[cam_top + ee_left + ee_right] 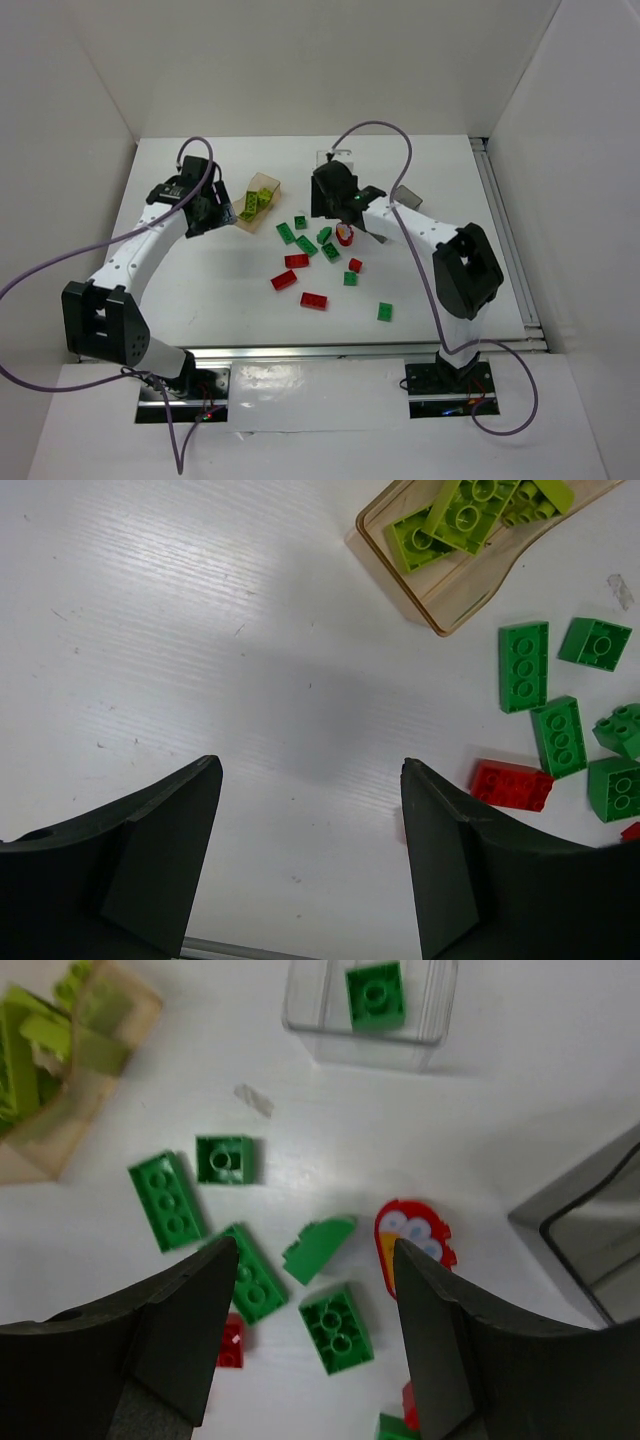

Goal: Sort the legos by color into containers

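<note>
Our right gripper [312, 1260] hangs wide open and empty. We judge the dark green brick [337, 1328] lying between its jaws the best pick, so we should square the jaws to its skewed sides and drop straight down, clear of the curved green piece [318, 1248] just ahead and the red printed piece [412, 1240] by the right jaw. That brick is glossy, studded and flat on the table [520, 1110], with the clear container [310, 1045] ahead holding one like it. Our left gripper [310, 780], spread slightly wider and empty, has the orange-tan container [450, 595] ahead to its right.
</note>
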{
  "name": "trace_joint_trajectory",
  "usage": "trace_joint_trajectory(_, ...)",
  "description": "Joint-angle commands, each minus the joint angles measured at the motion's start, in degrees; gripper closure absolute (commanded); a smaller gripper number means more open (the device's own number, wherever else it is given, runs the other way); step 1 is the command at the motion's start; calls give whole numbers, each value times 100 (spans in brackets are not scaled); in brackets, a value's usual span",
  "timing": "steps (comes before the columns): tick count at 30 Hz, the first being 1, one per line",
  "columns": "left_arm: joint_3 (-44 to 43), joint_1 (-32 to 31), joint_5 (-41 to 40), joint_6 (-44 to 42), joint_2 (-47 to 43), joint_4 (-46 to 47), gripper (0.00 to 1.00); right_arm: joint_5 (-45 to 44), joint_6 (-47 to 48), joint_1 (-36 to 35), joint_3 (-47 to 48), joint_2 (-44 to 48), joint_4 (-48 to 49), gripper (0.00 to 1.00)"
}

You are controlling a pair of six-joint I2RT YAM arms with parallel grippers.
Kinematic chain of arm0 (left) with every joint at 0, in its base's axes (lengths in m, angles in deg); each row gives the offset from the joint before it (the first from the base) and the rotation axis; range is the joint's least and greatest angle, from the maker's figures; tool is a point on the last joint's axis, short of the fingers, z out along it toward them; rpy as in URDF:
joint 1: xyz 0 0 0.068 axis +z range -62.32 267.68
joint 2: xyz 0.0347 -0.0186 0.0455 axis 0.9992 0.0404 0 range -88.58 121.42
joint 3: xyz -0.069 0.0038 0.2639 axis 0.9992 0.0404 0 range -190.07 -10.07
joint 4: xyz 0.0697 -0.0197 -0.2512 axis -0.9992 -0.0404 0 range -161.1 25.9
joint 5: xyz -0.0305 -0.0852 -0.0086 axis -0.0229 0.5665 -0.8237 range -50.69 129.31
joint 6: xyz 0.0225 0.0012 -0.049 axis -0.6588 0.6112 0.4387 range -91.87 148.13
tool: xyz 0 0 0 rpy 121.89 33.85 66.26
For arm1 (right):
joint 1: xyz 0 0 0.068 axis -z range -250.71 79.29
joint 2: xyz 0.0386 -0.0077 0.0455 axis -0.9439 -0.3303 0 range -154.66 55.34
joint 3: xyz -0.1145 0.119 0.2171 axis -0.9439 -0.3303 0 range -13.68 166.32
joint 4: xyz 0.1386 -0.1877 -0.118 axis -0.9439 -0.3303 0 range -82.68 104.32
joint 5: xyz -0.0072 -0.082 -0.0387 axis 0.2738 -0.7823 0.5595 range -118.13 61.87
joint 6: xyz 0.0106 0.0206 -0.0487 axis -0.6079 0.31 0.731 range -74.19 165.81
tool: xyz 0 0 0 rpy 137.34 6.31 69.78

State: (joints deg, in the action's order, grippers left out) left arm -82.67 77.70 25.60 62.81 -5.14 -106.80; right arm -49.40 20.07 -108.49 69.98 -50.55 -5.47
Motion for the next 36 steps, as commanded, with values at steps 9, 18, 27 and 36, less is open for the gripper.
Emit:
trace_joint_trajectory(9, 246, 31, 176, -5, -267, 104, 18, 1459, 701, -142, -1440, 543, 186, 34)
trace_joint_trajectory(18, 246, -74, 176, 101, -267, 104, 18, 1723, 1000, -142, -1220, -29, 177, 35)
trace_joint_trajectory(27, 246, -127, 176, 101, -162, 104, 18, 1320, 1000, -256, -957, -231, 107, 58)
trace_joint_trajectory(36, 132, -127, 123, 48, -161, 104, 18, 309, 887, -205, -544, 358, -34, 62)
